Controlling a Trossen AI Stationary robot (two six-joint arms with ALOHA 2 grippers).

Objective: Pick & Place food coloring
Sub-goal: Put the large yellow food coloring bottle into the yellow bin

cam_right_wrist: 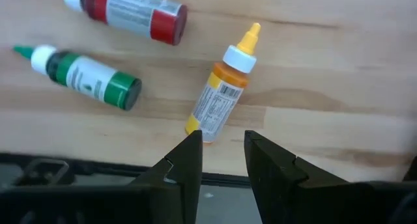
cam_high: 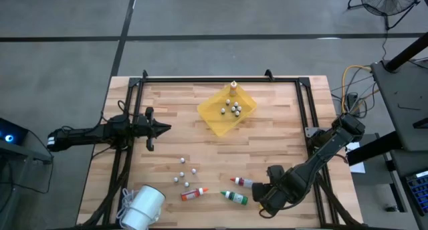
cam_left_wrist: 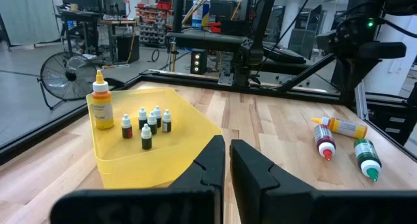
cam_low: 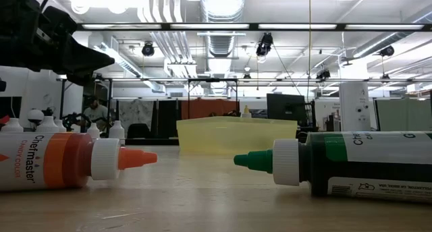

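Yellow food coloring bottle lies flat on the wood table, base end just ahead of the right gripper, not gripped; jaws part open, nothing between the fingertips. In the high view this gripper sits lower right of frame, with a red-capped bottle just to its upper left and a green bottle to its left, both lying down. An orange-capped bottle lies farther left, lower centre, well apart from the gripper. 1 more yellow bottle stands upright in the yellow tray at upper centre. Left gripper is at left centre of the high view, clenched shut on nothing, aimed toward the tray. Right wrist view shows the labels: red bottle at upper left, green one at left, all 3 with white collars and pointed tips. Left wrist view shows the tray's contents as small dark dropper vials with white caps beside the upright bottle, where the high view reads them as pale dots. Low view shows only the orange-capped bottle and green bottle close up, tips facing each other, translucent tray behind. Bottles are smooth plastic; the table is light plank wood with a black metal frame. White roll-like object at lower left; 5 small white-capped dropper vials near it.
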